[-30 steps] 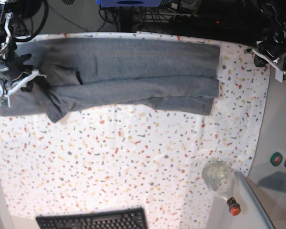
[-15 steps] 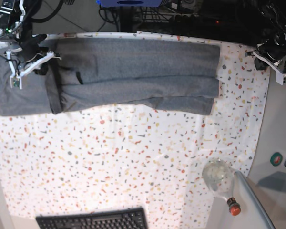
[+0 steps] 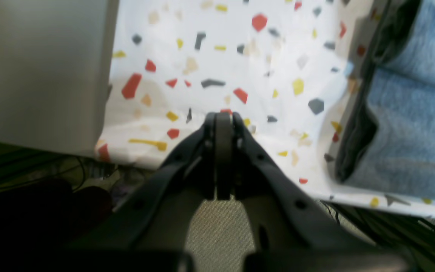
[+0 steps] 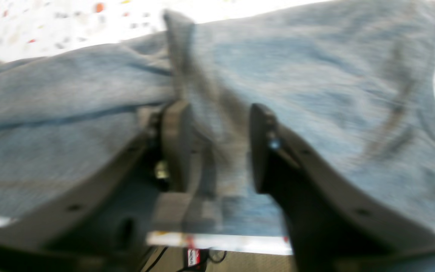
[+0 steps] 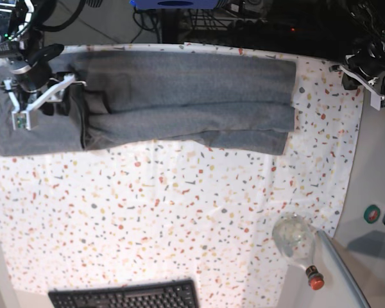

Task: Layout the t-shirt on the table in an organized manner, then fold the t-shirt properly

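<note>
Base view showed the shirt (image 5: 179, 102) folded lengthwise along the tabletop's (image 5: 179, 218) far edge; right claw (image 4: 213, 147) had just spread, releasing its sleeve fold; left claw (image 3: 223, 124) pressed together, idle.

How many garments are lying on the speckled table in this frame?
1: a heather-grey cotton t-shirt, folded into a long band across the far side of the white speckled table. The right gripper hangs over its end; nothing suggests another garment underneath.
</note>
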Motion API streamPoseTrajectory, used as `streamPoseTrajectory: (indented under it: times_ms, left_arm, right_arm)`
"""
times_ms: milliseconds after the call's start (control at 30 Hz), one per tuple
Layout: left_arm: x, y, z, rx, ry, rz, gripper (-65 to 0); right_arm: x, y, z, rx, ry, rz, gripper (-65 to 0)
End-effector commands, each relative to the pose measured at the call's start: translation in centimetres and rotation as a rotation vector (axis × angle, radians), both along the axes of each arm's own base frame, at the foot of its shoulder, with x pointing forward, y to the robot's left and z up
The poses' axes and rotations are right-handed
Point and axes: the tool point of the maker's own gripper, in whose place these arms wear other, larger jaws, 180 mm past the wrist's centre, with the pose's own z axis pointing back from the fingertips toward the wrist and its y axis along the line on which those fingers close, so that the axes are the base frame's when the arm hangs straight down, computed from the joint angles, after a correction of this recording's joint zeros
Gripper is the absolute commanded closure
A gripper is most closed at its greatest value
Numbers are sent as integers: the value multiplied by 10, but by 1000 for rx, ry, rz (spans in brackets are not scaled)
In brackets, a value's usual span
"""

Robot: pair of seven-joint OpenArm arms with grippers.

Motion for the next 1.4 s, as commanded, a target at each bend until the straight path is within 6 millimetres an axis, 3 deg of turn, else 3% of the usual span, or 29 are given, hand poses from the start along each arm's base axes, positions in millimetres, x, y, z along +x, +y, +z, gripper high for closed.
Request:
streamPoseTrajectory:
  times_ms: [0,67,100,300,400,433,533,667,800,933,1033,1200,1233,1300,1367]
  left_arm:
    - [7,5,10,19,-34,-12,0]
    - [6,5,10,19,-33,-12,0]
    - [6,5,10,19,-33,-12,0]
    - [-5,9,8,25,-11,-5,0]
    - [-9,9,7,27,-1,-6,0]
    - [-9,9,8,29,-1,-7,0]
    - [-9,8,7,27,-1,-10,0]
    - [-9,6,7,26,1,-15,0]
    - [-8,7,7,28,-1,-15,0]
    - [-6,3,6,23,-1,-26,0]
    - [4,-18,7,25,4,-115,0]
    - [26,-62,40,-16,-135,-214,0]
    - [32,-68,48,-52,-181,-215,-81]
    - [41,-78,55,-128,-246,-212,-364]
    - [47,-82,54,-178,-277,-197,-601]
  right_arm:
    - [14,6,11,8,-54,25,-90]
    - [24,12,6,17,-57,49,0]
    - [32,13,3,24,-58,47,0]
    - [64,-33,-18,29,-39,-89,0]
    - [76,-39,-37,45,5,-99,0]
    - [77,-37,-43,49,21,-94,0]
    - [75,-10,-52,62,51,-15,0]
    - [62,16,-63,77,90,51,0]
    - [53,32,-68,84,112,97,0]
    - [52,35,-67,84,110,106,0]
    - [52,34,-51,74,65,111,0]
    - [51,36,-18,48,-21,134,0]
    - [51,36,-16,45,-26,135,0]
    - [50,36,-16,45,-24,135,0]
    - [50,35,-17,44,-23,136,0]
